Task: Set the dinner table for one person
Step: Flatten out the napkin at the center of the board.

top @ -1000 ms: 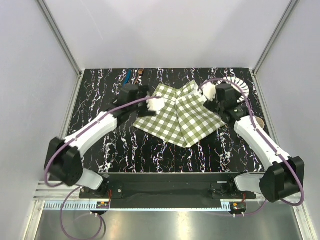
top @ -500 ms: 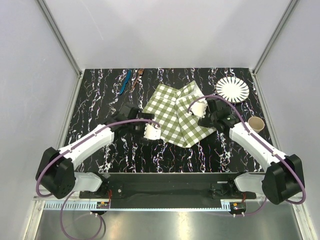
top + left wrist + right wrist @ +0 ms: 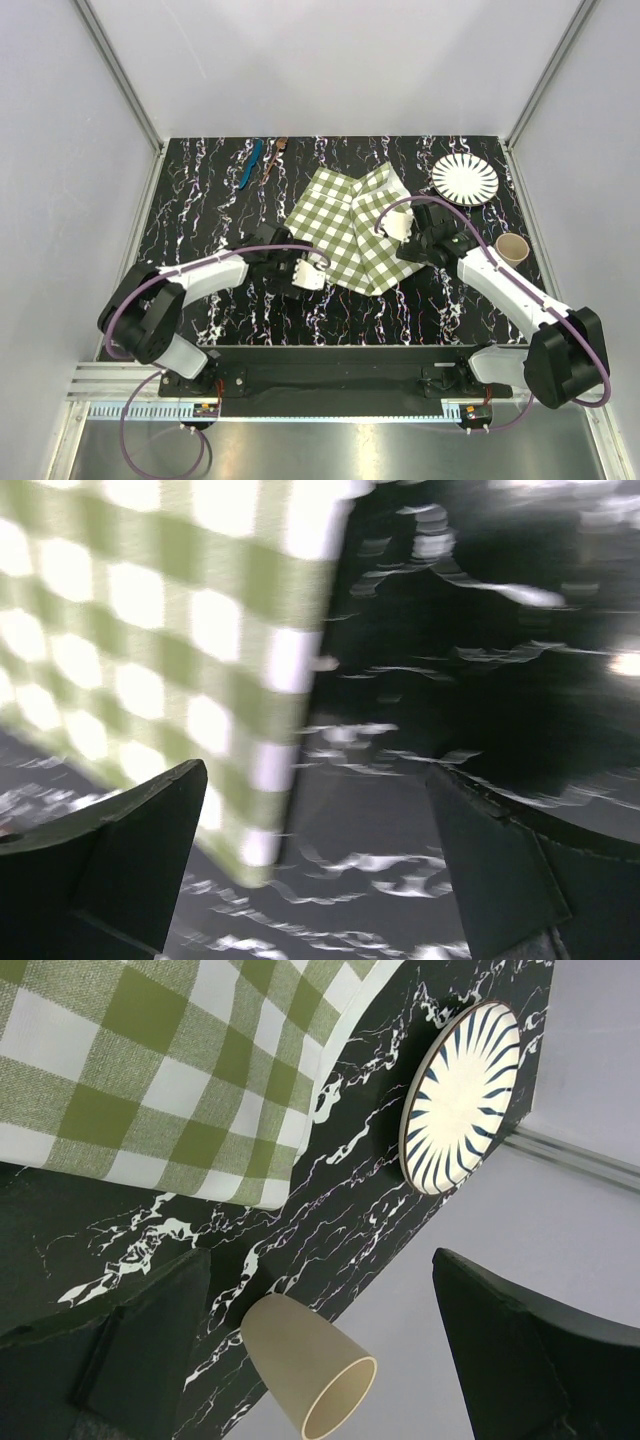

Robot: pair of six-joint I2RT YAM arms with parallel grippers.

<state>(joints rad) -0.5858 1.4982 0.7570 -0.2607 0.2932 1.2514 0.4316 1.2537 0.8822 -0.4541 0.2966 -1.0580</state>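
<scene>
Since the tabletop (image 3: 190, 200) was a rigid, fixed slab spanning the whole workspace, with nothing on it to grasp, the handling fell to what lay on it. The left jaws and the right jaws both stood wide open and empty, one at either side of the checked cloth (image 3: 345, 225). That cloth looked light and limp, best pinched at a corner or hem. The striped plate (image 3: 465, 180), at the far right, seemed stiff, breakable and slick — take its rim. The cup (image 3: 512, 247) near the right edge looked light — grip its wall.
</scene>
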